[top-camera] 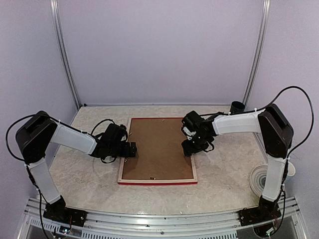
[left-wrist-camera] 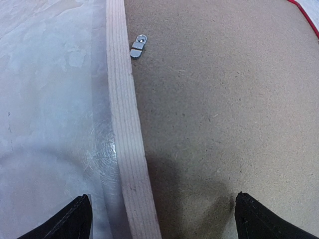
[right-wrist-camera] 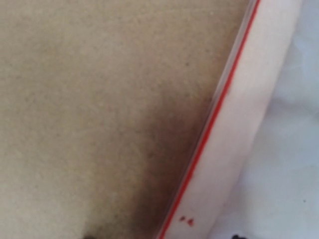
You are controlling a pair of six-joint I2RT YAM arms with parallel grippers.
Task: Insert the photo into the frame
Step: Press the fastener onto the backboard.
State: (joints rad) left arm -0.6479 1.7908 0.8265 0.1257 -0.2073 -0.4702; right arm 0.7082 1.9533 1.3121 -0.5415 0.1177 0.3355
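The frame (top-camera: 157, 182) lies face down in the middle of the table, red outside with pale back rails. A brown hardboard panel (top-camera: 157, 149) fills it. The photo is hidden. My left gripper (top-camera: 133, 149) is at the frame's left side. In the left wrist view it (left-wrist-camera: 162, 219) is open wide, with the pale left rail (left-wrist-camera: 127, 129) and the panel's edge (left-wrist-camera: 224, 99) between its fingers. My right gripper (top-camera: 188, 148) hangs low over the frame's right side. In the right wrist view only the dark tips show. It (right-wrist-camera: 164, 236) stands open astride the panel's edge and the right rail (right-wrist-camera: 239, 134).
A small metal turn clip (left-wrist-camera: 138, 46) sits on the panel by the left rail. A black cup-like object (top-camera: 237, 106) stands at the back right corner. A white round thing (top-camera: 261, 178) lies by the right arm's base. Enclosure walls close in the table.
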